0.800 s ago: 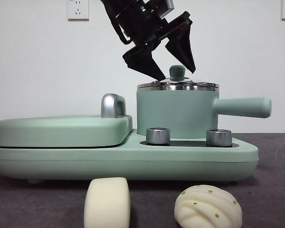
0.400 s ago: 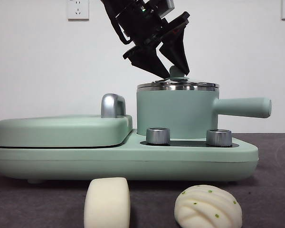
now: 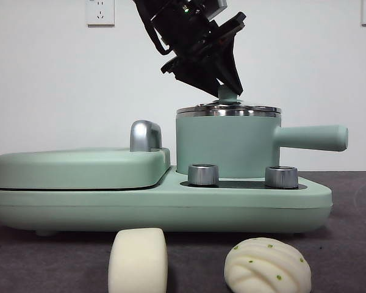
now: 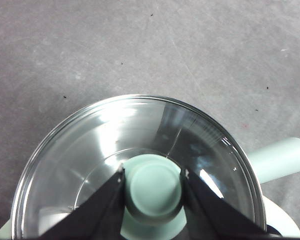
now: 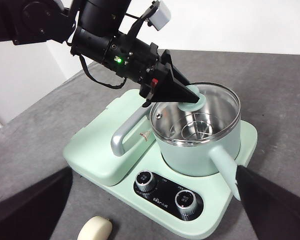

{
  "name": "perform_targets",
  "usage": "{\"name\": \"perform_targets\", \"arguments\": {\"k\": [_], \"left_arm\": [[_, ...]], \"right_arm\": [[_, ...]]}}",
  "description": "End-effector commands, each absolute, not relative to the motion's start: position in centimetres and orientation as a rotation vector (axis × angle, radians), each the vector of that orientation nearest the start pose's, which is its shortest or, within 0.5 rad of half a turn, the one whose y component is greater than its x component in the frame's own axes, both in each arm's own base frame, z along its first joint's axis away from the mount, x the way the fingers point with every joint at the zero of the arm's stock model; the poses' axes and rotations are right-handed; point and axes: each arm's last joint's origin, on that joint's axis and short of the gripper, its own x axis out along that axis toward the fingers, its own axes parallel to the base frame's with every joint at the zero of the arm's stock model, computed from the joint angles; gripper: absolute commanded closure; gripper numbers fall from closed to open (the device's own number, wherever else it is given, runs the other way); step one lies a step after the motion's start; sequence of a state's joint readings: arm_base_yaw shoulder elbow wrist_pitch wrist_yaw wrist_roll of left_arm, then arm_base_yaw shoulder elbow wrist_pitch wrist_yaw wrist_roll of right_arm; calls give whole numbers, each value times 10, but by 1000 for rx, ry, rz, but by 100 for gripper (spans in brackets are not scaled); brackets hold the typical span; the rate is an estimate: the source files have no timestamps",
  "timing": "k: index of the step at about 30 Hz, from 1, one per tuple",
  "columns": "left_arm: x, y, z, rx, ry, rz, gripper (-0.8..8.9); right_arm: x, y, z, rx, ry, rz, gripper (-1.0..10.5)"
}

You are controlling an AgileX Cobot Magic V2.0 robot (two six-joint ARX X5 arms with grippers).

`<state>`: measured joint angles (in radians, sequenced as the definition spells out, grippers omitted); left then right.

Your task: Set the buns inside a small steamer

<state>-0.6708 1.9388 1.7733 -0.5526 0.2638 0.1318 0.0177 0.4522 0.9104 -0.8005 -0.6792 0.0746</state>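
The small steamer [image 3: 226,143] stands on the right half of a mint-green cooker base, its side handle [image 3: 311,138] pointing right. Its glass lid [image 3: 229,110] rests on the rim. My left gripper [image 3: 227,91] comes down from above and is shut on the lid knob [image 4: 154,189], one jaw on each side. Two buns lie on the table in front of the base: a smooth plain one [image 3: 138,259] and a pleated one with green specks [image 3: 267,265]. My right gripper [image 5: 154,170] hangs open, high above the near side of the cooker, and holds nothing.
A flat lidded griddle section [image 3: 79,168] fills the left half of the base, with a steel handle [image 3: 145,135] beside the pot. Two steel dials [image 3: 202,174] sit on the base front. A white wall stands behind.
The left gripper's jaws stood open around the lid knob, then shut on it. The lid, the pot and both buns have not moved.
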Motion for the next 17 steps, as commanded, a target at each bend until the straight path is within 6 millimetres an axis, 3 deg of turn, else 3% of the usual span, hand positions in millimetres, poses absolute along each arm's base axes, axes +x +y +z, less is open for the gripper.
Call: {"name": "perform_targets", "arguments": {"k": [1, 5, 17], "left_arm": [[342, -285, 300, 272, 681, -944, 735], [342, -285, 311, 264, 682, -941, 736], [337, -274, 374, 273, 615, -941, 763]], "right_arm": [[59, 19, 355, 175, 337, 682, 426], [59, 19, 355, 176, 338, 682, 426], [60, 20, 355, 239, 366, 694, 426]]}}
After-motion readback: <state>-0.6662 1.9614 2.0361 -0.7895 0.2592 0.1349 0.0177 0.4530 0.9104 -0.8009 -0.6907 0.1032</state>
